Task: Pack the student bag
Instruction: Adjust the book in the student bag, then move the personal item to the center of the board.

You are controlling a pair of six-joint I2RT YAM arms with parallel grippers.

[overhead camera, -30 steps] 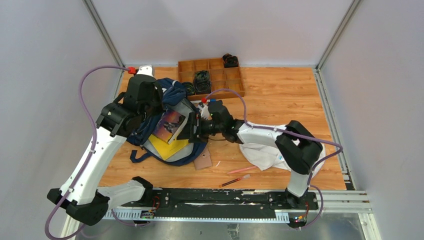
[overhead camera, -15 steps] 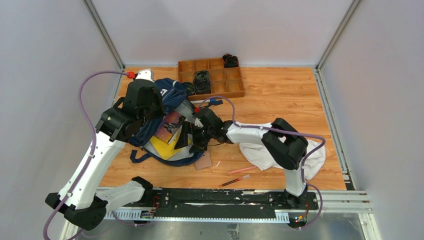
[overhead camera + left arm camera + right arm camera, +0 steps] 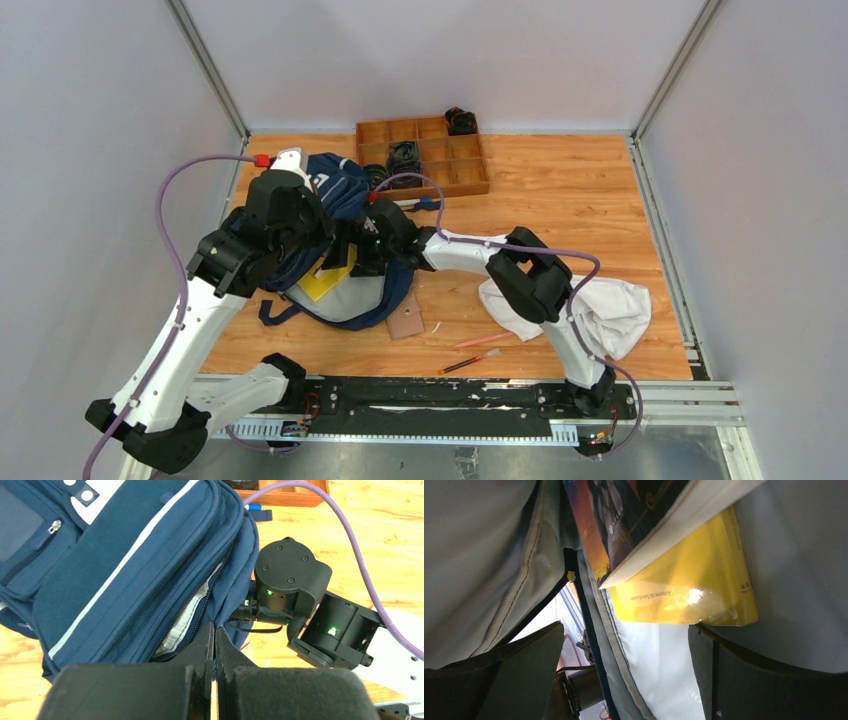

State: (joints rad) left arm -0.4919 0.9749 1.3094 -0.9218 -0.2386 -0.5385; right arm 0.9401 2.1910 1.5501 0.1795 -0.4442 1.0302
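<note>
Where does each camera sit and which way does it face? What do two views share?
Top external: fixed above and behind the bases, facing down at the table; left arm and right arm meet at the student bag.
Left wrist: on the left arm, facing past its shut jaws at the bag's navy outside and the right arm.
Right wrist: inside the bag, facing grey lining and a yellow book; its open jaws frame the bottom.
Shared: top and right wrist both show the yellow book.
</note>
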